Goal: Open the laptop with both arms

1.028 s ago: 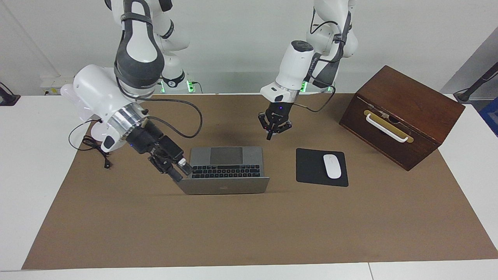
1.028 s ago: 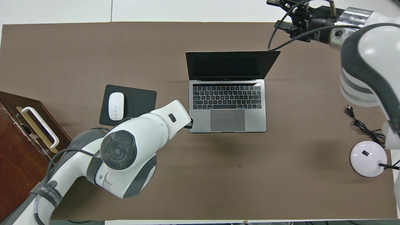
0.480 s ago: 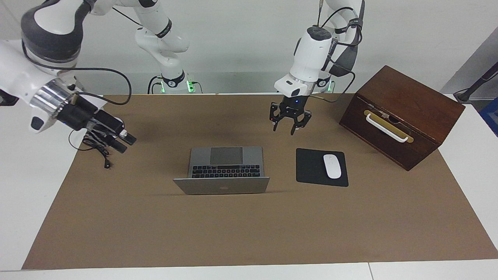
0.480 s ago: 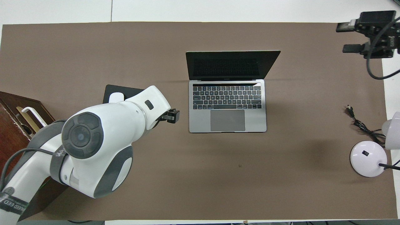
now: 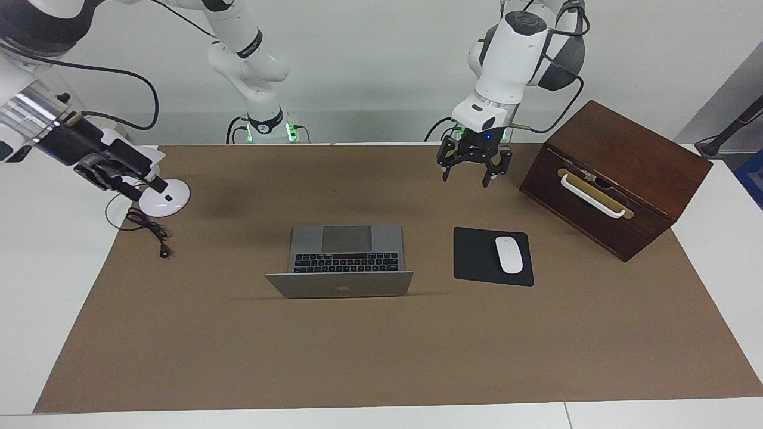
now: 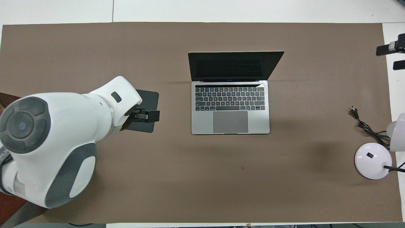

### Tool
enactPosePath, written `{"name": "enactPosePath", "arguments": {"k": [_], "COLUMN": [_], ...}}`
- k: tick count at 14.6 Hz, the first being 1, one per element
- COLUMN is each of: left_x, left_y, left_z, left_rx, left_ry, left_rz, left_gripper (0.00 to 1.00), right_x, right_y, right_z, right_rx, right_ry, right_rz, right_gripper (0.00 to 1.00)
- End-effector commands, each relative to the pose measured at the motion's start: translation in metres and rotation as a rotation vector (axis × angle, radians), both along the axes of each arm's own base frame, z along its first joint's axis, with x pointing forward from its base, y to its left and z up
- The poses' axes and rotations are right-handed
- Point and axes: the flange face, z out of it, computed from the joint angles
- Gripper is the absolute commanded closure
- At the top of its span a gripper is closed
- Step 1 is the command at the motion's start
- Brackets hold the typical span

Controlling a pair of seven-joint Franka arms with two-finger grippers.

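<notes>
The silver-grey laptop (image 5: 340,262) (image 6: 230,104) stands open in the middle of the brown mat, its lid upright and its keyboard toward the robots. My left gripper (image 5: 468,176) (image 6: 151,116) hangs open over the mat by the mouse pad, apart from the laptop and holding nothing. At the right arm's end of the table, my right gripper (image 5: 146,189) (image 6: 392,57) is raised over the mat's edge. It is open and holds nothing. Neither gripper touches the laptop.
A black mouse pad (image 5: 477,256) (image 6: 147,96) with a white mouse (image 5: 508,254) lies beside the laptop. A brown wooden box (image 5: 614,179) with a white handle stands toward the left arm's end. A white round lamp base (image 5: 167,199) (image 6: 373,160) and black cable (image 5: 149,229) sit toward the right arm's end.
The right gripper drew back toward its end of the table. The left gripper opened and rose away toward the wooden box. The lid stayed up.
</notes>
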Motion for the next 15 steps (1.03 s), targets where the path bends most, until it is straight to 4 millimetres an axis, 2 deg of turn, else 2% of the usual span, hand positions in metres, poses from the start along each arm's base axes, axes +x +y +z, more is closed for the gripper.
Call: {"name": "enactPosePath", "arguments": {"k": [1,2,5,6,7,9,11,13,14,15], "left_x": [0.006,0.009,0.021,0.022,0.024,0.026,0.027,0.026,0.026,0.025], "left_y": [0.037,0.050,0.100,0.112,0.128,0.160,0.193,0.221,0.243,0.253], "left_z": [0.029,0.035,0.066,0.070,0.073,0.074,0.075,0.077,0.078,0.078], "left_rx": [0.031,0.041,0.078,0.107,0.122,0.128,0.117,0.135,0.144,0.149], "left_ry": [0.022,0.041,0.051,0.060,0.070,0.093,0.118,0.123,0.120,0.121], "left_rz": [0.051,0.077,0.151,0.156,0.167,0.204,0.255,0.155,0.097,0.067], "left_gripper": [0.00,0.00,0.00,0.00,0.00,0.00,0.00,0.00,0.00,0.00], "right_x": [-0.003,-0.004,0.005,0.005,0.007,0.008,0.006,-0.003,-0.009,-0.015], "right_y": [0.004,0.008,0.045,0.052,0.065,0.096,0.116,0.129,0.135,0.139], "right_z": [0.009,0.012,0.018,0.026,0.025,0.023,0.013,0.005,0.000,-0.006], "right_rx": [-0.149,-0.203,-0.398,-0.420,-0.418,-0.407,-0.416,-0.411,-0.408,-0.407], "right_ry": [-0.012,-0.019,-0.050,-0.085,-0.090,-0.075,-0.061,-0.046,-0.029,-0.010], "right_rz": [0.101,0.128,0.212,0.197,0.169,0.101,0.070,0.047,0.042,0.032], "right_gripper": [0.00,0.00,0.00,0.00,0.00,0.00,0.00,0.00,0.00,0.00]}}
